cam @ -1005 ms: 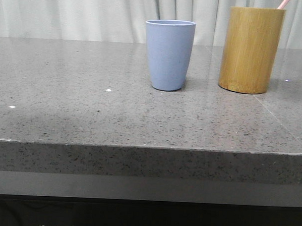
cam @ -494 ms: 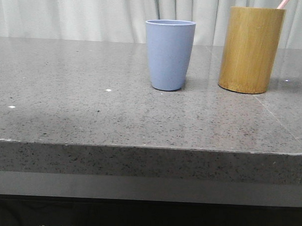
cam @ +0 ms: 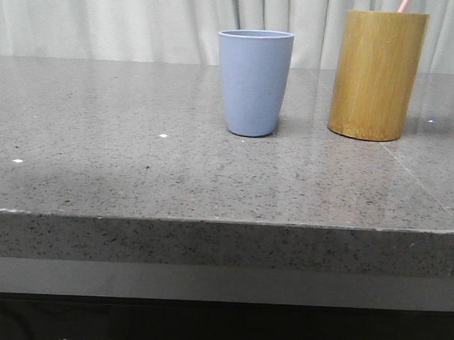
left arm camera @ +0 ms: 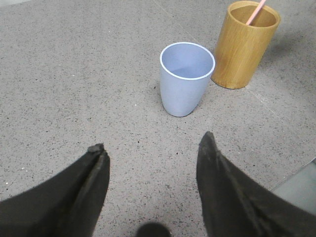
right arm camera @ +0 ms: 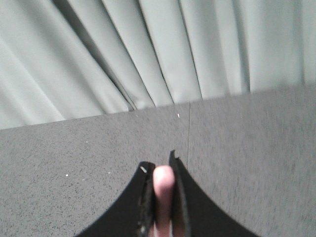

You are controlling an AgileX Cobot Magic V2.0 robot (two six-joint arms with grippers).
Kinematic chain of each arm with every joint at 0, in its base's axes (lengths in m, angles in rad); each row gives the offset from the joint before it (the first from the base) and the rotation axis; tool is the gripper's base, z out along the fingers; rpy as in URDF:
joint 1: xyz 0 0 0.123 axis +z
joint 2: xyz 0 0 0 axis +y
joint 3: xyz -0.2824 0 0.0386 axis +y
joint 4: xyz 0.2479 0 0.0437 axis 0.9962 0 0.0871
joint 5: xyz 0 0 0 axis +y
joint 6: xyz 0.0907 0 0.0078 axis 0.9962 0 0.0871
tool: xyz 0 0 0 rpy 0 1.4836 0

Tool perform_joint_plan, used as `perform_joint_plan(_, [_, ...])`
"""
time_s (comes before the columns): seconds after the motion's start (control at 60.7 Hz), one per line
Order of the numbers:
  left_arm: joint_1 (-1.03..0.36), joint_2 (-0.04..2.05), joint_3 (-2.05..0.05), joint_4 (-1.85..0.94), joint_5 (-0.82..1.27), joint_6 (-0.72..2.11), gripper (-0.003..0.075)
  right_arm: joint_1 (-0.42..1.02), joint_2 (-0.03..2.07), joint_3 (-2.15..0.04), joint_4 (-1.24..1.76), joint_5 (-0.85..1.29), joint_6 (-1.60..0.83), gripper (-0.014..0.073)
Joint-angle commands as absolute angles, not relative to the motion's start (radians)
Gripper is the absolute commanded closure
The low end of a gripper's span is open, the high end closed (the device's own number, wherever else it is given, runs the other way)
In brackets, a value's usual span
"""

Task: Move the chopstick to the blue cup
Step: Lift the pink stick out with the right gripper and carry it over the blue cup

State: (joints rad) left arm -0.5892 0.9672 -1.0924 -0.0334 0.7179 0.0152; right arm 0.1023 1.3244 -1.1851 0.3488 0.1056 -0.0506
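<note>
Pink chopstick (cam: 403, 4) rising from the bamboo cylinder (cam: 376, 74), tip cut off by the top edge of the front view, lower length hidden inside. Blue cup (cam: 254, 82) upright and empty at the cylinder's 9 o'clock on the speckled grey countertop (cam: 138, 159), near but apart. Left gripper (left arm camera: 150, 148) hanging above the stone with fingers spread wide, at the cup's 6 o'clock. Right gripper (right arm camera: 160, 170) pinched tight on the chopstick's rounded pink end, blurred. Pleated curtain (right arm camera: 148, 54) behind.
</note>
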Motion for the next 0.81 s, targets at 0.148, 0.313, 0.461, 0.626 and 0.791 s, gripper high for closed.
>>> perform_joint_plan(0.148, [-0.586, 0.954, -1.120, -0.030, 0.643, 0.010, 0.0319, 0.108, 1.288, -1.551, 0.209, 0.331, -0.072, 0.0711])
perform_joint_plan(0.313, [-0.586, 0.954, -1.120, -0.030, 0.641, 0.010, 0.0319, 0.191, 1.289, -1.699, 0.227, 0.430, -0.072, 0.0711])
perform_joint_plan(0.461, [-0.586, 0.954, -1.120, -0.030, 0.639, 0.010, 0.0319, 0.320, 1.302, -1.707, 0.228, 0.399, -0.075, 0.0711])
perform_joint_plan(0.626, [-0.586, 0.954, -1.120, -0.029, 0.635, 0.010, 0.0319, 0.419, 1.364, -1.707, 0.226, 0.389, -0.103, 0.0711])
perform_joint_plan(0.791, [-0.586, 0.954, -1.120, -0.029, 0.635, 0.010, 0.0319, 0.454, 1.463, -1.707, 0.223, 0.389, -0.122, 0.0711])
